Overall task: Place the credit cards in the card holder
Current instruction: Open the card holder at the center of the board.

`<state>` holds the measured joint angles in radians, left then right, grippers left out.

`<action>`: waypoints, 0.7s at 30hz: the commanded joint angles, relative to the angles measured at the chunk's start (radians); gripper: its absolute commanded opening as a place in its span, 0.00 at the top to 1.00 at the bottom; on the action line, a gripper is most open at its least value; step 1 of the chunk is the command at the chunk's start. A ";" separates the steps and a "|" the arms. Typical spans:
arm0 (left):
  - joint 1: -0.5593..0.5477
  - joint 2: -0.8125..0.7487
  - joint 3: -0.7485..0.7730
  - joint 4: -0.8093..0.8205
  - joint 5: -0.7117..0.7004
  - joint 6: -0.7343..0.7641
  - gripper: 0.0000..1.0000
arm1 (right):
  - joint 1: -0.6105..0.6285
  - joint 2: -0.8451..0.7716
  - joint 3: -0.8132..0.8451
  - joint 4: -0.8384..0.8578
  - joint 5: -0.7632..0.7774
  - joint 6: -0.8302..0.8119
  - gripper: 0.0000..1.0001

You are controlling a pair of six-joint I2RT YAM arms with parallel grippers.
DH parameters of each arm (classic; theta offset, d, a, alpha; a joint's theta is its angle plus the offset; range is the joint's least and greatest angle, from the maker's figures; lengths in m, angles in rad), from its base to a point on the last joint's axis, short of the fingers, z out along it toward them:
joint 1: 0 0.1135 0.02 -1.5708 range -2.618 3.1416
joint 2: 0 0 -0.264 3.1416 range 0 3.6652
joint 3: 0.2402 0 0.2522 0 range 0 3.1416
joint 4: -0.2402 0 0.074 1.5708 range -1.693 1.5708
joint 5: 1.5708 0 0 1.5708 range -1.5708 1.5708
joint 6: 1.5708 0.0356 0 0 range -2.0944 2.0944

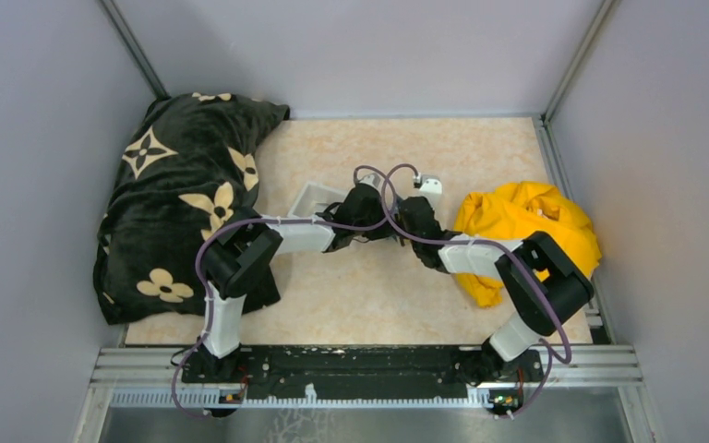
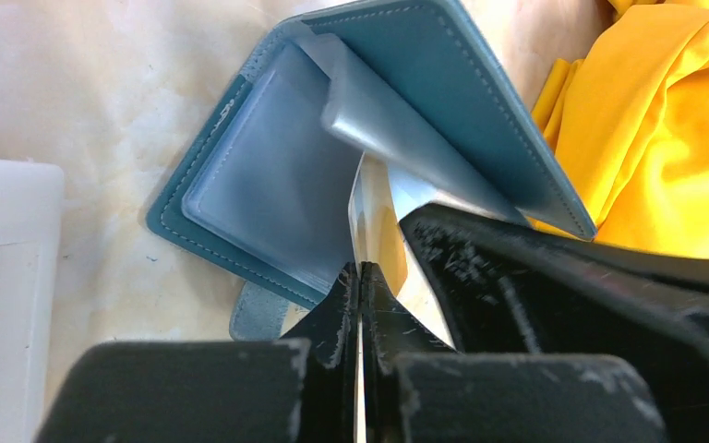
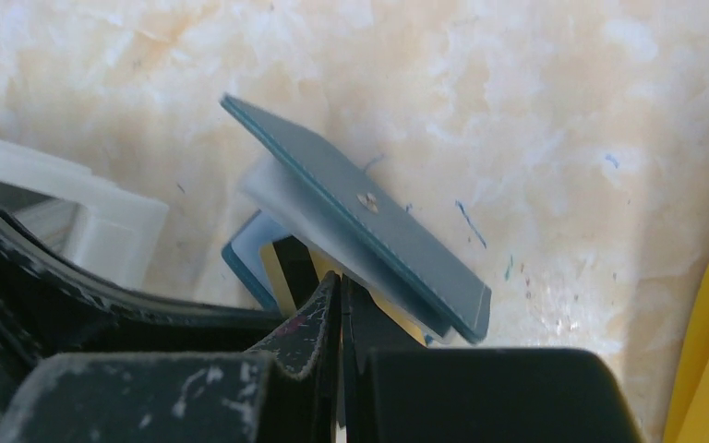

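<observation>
One open card holder (image 2: 480, 92), one yellow card (image 2: 385, 238), one white tray (image 2: 0, 277).

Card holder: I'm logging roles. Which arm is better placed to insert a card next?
Left. The left gripper pinches a credit card aimed at the open card holder; the right gripper is shut beside its raised cover.

Card holder (image 3: 360, 217) tilted open, yellow card (image 3: 275, 268) beneath, white tray (image 3: 102, 217) left

We see the card holder (image 2: 480, 83) as matt, stitched teal leather-like material with glossy clear plastic sleeves (image 2: 277, 185). Right of it lies soft yellow cloth (image 2: 665, 138); left, a matt white plastic tray (image 2: 5, 258).
</observation>
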<state>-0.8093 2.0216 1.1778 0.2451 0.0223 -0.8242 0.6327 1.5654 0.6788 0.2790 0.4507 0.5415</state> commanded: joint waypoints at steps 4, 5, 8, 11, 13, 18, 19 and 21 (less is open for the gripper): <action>0.022 0.026 -0.048 -0.058 -0.022 0.005 1.00 | -0.050 0.030 0.097 0.107 0.015 -0.050 1.00; 0.023 0.028 -0.050 -0.057 -0.021 0.004 1.00 | -0.057 0.034 0.102 0.105 0.012 -0.053 1.00; 0.027 0.033 -0.048 -0.059 -0.020 0.005 1.00 | -0.084 0.053 0.126 0.091 0.000 -0.058 1.00; 0.029 0.039 -0.047 -0.061 -0.018 0.005 1.00 | -0.112 0.075 0.147 0.064 -0.006 -0.054 1.00; 0.033 0.041 -0.045 -0.062 -0.018 0.005 1.00 | -0.130 0.077 0.157 0.055 -0.011 -0.049 1.00; 0.039 0.042 -0.046 -0.073 -0.013 0.007 1.00 | -0.161 0.163 0.225 -0.031 -0.028 -0.037 1.00; 0.041 0.041 -0.048 -0.075 -0.010 0.007 1.00 | -0.167 0.179 0.241 -0.051 -0.036 -0.030 1.00; 0.044 0.039 -0.050 -0.074 -0.009 0.008 1.00 | -0.176 0.206 0.267 -0.087 -0.044 -0.020 1.00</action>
<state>-0.7822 2.0220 1.1603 0.2619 0.0402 -0.8444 0.4786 1.7306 0.8688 0.2550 0.4274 0.5018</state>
